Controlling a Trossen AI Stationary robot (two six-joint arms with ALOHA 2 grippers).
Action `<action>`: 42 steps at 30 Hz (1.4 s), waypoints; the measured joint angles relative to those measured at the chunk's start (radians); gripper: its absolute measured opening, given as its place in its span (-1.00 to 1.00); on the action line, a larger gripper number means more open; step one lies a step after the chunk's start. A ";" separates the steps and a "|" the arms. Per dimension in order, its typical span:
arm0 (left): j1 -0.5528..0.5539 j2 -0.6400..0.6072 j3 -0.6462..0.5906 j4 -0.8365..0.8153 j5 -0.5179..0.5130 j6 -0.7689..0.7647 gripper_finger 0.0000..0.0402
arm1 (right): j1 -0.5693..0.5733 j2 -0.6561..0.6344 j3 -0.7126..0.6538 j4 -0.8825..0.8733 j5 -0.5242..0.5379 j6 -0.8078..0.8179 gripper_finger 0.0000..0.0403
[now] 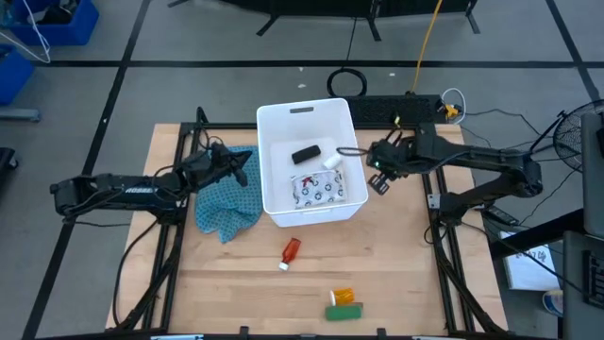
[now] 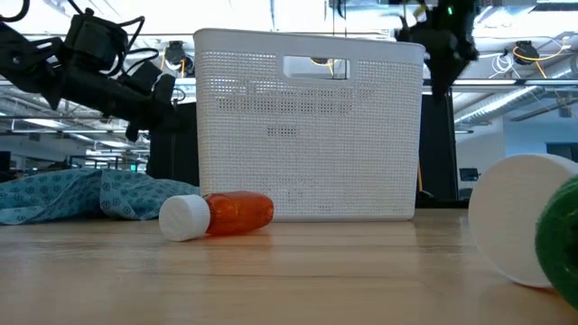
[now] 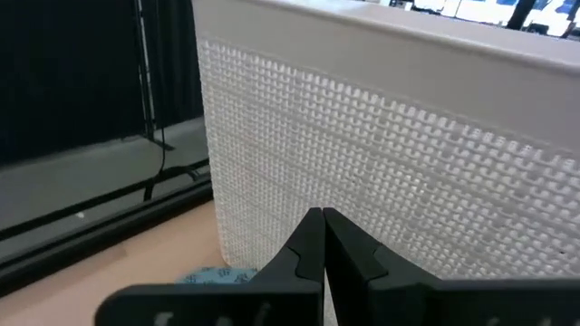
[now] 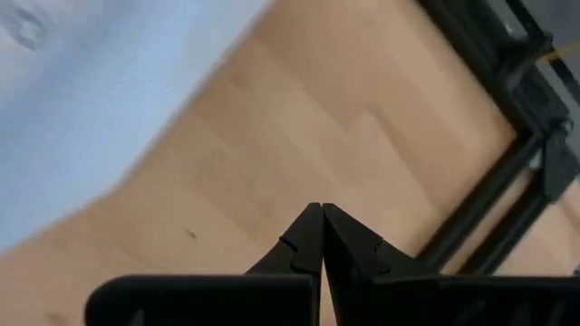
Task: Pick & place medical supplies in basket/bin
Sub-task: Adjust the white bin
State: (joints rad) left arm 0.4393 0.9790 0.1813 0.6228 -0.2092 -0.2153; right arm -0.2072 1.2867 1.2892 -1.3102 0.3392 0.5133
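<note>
The white bin (image 1: 311, 121) stands mid-table and holds a black packet (image 1: 304, 154), a white cylinder (image 1: 332, 161) and a white pouch with dark pattern (image 1: 319, 191). On the table in front of it lie a red bottle with white cap (image 1: 290, 252), an orange vial (image 1: 343, 296) and a green packet (image 1: 343, 311). My left gripper (image 1: 249, 164) is shut, roughly level, above the teal cloth (image 1: 226, 203) and close to the bin's left wall (image 3: 381, 154). My right gripper (image 1: 377, 176) is shut, tipped down over bare table to the right of the bin.
The teal checked cloth lies crumpled against the bin's left side. A black frame rail (image 4: 507, 181) runs along the table's right edge. Bare wood (image 1: 217, 283) lies at the near left. In the low view the red bottle (image 2: 221, 215) lies on its side before the bin.
</note>
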 joint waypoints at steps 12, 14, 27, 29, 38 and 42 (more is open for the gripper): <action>0.000 0.074 0.052 0.002 0.012 -0.040 -1.00 | 0.041 -0.109 -0.351 0.456 -0.201 -0.005 -1.00; 0.000 0.098 0.076 -0.009 0.034 -0.042 -1.00 | 0.067 -0.115 -0.371 0.500 -0.212 -0.004 -1.00; -0.004 0.254 0.190 -0.031 0.063 -0.026 -1.00 | 0.169 -0.108 -0.382 0.638 -0.183 -0.048 -1.00; -0.004 0.263 0.202 -0.045 0.063 -0.026 -1.00 | 0.182 -0.101 -0.382 0.656 -0.187 -0.059 -1.00; -0.005 0.265 0.215 -0.098 0.059 -0.028 -1.00 | 0.198 -0.052 -0.382 0.664 -0.181 -0.061 -1.00; -0.005 0.263 0.215 -0.111 0.051 -0.010 -1.00 | 0.200 -0.051 -0.382 0.663 -0.180 -0.065 -1.00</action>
State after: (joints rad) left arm 0.4343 1.2421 0.3965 0.5122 -0.1579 -0.2249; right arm -0.0075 1.2362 0.9077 -0.6472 0.1596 0.4480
